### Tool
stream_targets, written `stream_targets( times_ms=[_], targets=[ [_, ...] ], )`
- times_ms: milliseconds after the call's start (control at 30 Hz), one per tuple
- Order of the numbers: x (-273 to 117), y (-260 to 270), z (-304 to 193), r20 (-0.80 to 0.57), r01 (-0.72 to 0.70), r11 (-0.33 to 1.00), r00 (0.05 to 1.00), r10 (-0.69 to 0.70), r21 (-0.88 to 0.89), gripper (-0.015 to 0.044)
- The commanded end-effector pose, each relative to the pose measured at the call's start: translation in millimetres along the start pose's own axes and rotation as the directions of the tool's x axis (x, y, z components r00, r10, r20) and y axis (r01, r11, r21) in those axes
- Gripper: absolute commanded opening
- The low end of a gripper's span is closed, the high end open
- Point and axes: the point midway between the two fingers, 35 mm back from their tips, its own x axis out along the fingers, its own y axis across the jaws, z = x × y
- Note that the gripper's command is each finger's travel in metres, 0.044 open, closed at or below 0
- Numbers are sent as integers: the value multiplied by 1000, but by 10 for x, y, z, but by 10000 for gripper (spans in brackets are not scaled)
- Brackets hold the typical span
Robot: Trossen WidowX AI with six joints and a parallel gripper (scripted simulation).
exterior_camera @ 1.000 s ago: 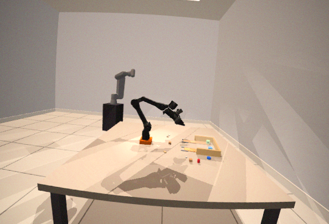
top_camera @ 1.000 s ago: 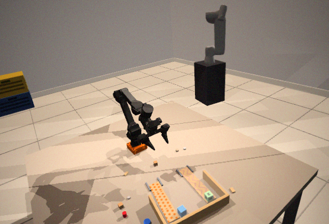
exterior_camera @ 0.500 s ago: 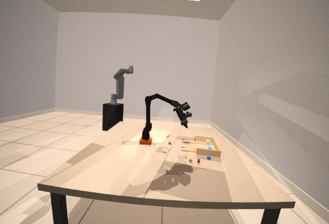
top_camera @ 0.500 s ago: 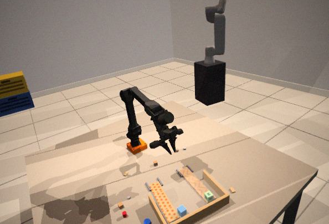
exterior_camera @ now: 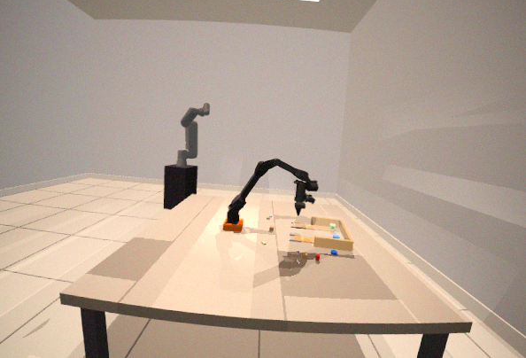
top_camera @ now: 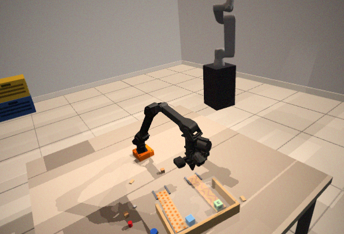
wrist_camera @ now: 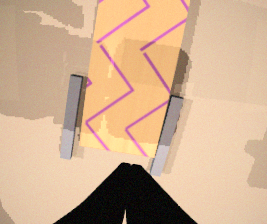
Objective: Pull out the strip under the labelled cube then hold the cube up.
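Note:
My gripper is shut with nothing between its fingertips and hangs above the near end of the zigzag strip. The zigzag strip, orange with purple lines, lies flat between two grey rails. The green labelled cube rests on its far end, by the tray's far wall. The dotted strip, orange spots on a pale ground, lies parallel to it. A plain blue cube sits beside the dotted strip's far end. The labelled cube is out of the wrist view.
A wooden wall encloses the far parts of both strips on three sides. Grey rails flank the strips' near ends. A red cylinder, a blue piece and several small wooden bits lie outside.

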Motion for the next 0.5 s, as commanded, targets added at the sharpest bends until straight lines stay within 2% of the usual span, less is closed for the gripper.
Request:
stream_targets(
  times_ms=[0, 467],
  targets=[
    [-33, 17, 30, -1, -3, 1000, 1000, 3, 12, 0],
    [192, 27, 40, -1, -3, 1000, 1000, 3, 12, 0]
  ],
)
